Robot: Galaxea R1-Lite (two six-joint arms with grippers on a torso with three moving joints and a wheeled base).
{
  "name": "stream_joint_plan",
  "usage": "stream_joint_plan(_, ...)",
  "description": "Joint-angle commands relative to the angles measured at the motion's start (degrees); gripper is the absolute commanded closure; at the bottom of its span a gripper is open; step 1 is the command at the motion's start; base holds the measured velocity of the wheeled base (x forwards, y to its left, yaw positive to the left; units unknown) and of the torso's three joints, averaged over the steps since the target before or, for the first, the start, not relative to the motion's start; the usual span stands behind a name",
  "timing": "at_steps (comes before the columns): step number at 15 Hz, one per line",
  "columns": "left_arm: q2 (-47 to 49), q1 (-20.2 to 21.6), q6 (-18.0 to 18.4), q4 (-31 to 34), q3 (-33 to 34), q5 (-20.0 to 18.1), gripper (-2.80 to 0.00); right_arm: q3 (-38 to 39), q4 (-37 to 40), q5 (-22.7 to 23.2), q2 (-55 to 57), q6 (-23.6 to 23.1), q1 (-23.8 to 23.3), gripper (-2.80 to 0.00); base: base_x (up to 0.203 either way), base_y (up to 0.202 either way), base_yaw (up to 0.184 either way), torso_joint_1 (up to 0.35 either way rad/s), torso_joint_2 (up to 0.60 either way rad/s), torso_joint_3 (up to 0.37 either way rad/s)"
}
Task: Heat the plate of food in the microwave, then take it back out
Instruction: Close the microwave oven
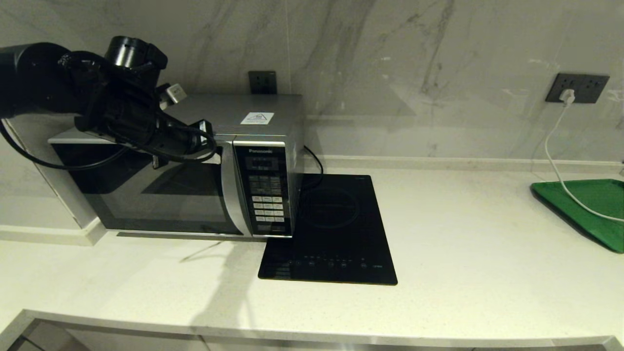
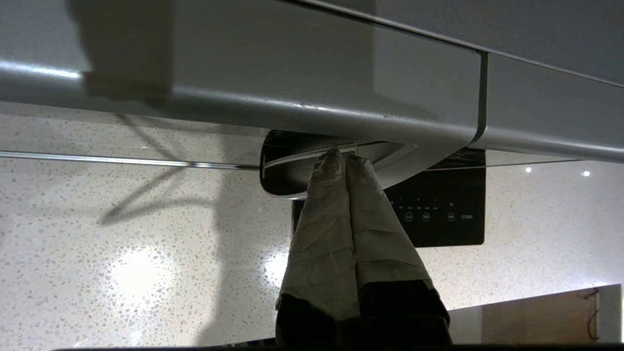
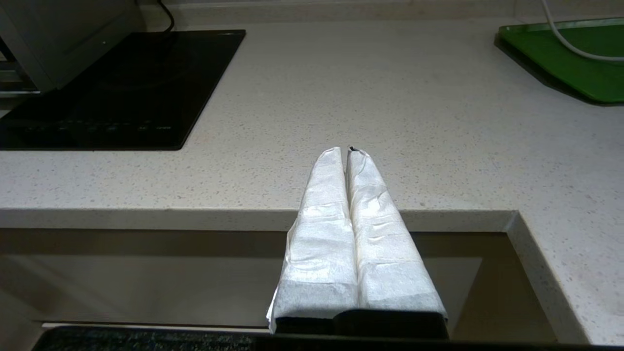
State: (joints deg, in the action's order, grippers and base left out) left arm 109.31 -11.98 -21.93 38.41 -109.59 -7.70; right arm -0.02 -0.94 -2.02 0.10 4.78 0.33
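Note:
The silver microwave stands at the back left of the counter, its dark glass door closed and the keypad on its right side. My left gripper is shut with nothing between its wrapped fingers. Its tips rest at the top end of the door handle, just under the microwave's upper edge. In the head view that arm reaches across the door's top. My right gripper is shut and empty, hovering over the counter's front edge. The plate of food is out of view.
A black glass induction hob lies right of the microwave. A green tray sits at the far right, with a white cable running onto it from a wall socket. The counter's front edge drops off to a lower surface.

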Motion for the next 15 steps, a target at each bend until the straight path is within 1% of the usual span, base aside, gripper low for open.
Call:
stream_joint_plan(1, -0.9, 0.0, -0.1, 0.7, 0.1, -0.1, 0.00, 0.0, 0.0, 0.0, 0.0, 0.0, 0.0, 0.00, 0.000, 0.000, 0.000, 0.000, 0.00, 0.000)
stream_joint_plan(3, -4.5, 0.0, -0.1, 2.1, 2.0, -0.2, 0.00, -0.1, 0.0, 0.0, 0.0, 0.0, 0.0, 0.00, 0.000, 0.000, 0.000, 0.000, 0.00, 0.000)
stream_joint_plan(4, -7.8, -0.1, 0.2, 3.3, 4.0, -0.3, 0.00, 0.0, 0.0, 0.0, 0.0, 0.0, 0.0, 0.00, 0.000, 0.000, 0.000, 0.000, 0.00, 0.000)
stream_joint_plan(5, -11.7, -0.3, 1.1, 4.9, 7.1, -0.3, 0.00, 0.0, 0.0, 0.0, 0.0, 0.0, 0.0, 0.00, 0.000, 0.000, 0.000, 0.000, 0.00, 0.000)
stream_joint_plan(6, -15.6, -0.4, 2.7, 6.4, 10.8, -0.3, 0.00, -0.1, 0.0, 0.0, 0.0, 0.0, 0.0, 0.00, 0.000, 0.000, 0.000, 0.000, 0.00, 0.000)
stream_joint_plan(8, -23.2, -0.2, 6.6, 8.5, 21.3, 0.1, 0.00, -0.1, 0.0, 0.0, 0.0, 0.0, 0.0, 0.00, 0.000, 0.000, 0.000, 0.000, 0.00, 0.000)
stream_joint_plan(11, -30.9, 0.3, 11.8, 9.1, 36.1, 2.7, 0.00, 0.0, 0.0, 0.0, 0.0, 0.0, 0.0, 0.00, 0.000, 0.000, 0.000, 0.000, 0.00, 0.000)
stream_joint_plan(13, -34.6, -0.2, 15.9, 6.2, 44.0, 3.6, 0.00, 0.0, 0.0, 0.0, 0.0, 0.0, 0.0, 0.00, 0.000, 0.000, 0.000, 0.000, 0.00, 0.000)
stream_joint_plan(14, -35.6, -0.5, 18.6, 3.2, 47.8, 3.9, 0.00, -0.1, 0.0, 0.0, 0.0, 0.0, 0.0, 0.00, 0.000, 0.000, 0.000, 0.000, 0.00, 0.000)
stream_joint_plan(15, -36.0, -0.7, 22.3, -1.5, 51.9, 4.4, 0.00, 0.0, 0.0, 0.0, 0.0, 0.0, -0.1, 0.00, 0.000, 0.000, 0.000, 0.000, 0.00, 0.000)
